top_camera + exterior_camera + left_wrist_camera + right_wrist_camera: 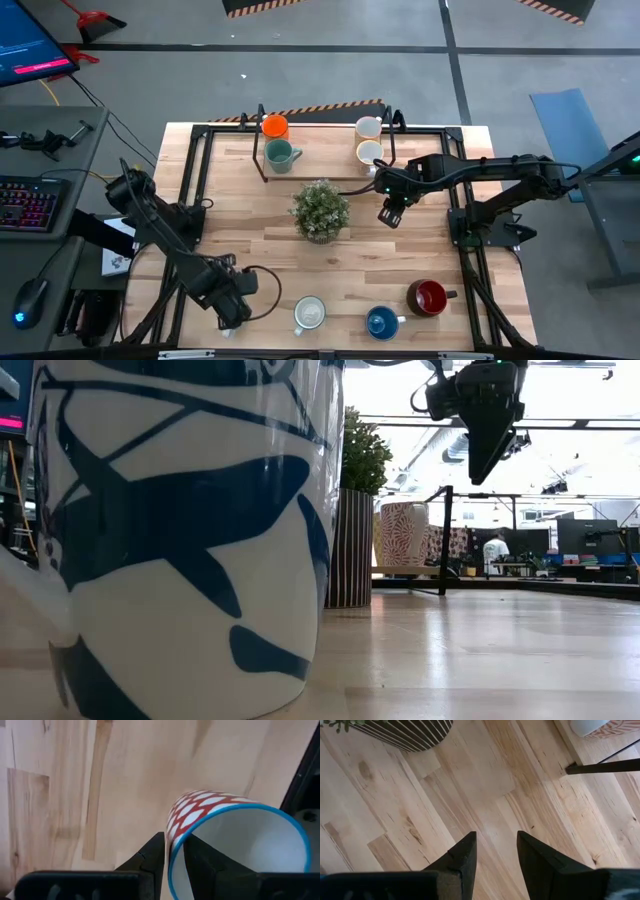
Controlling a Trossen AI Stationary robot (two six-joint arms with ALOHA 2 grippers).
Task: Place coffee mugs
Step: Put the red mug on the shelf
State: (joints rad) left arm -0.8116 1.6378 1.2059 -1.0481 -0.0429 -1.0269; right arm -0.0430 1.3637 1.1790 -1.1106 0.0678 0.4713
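Observation:
My left gripper is over the table's near left corner, part open around the wall of a mug with a red-and-white pattern and a blue rim. My right gripper hangs open above bare wood right of the potted plant, touching nothing. An orange mug, a teal mug and two cream mugs stand on the far rack. Along the near edge stand a white-and-blue mug, a blue mug and a dark red mug. My left gripper straddles the patterned mug's wall at the blue rim, one finger inside the mug and one outside. The fingers come from above, pointing down. The mug is below them; I cannot tell whether its base touches the table.
A black frame runs around the wooden table. The rack's black post and a cream patterned mug lie just beyond my right gripper. The white-and-blue mug fills the left of the low view. Bare wood lies between the plant and the near mugs.

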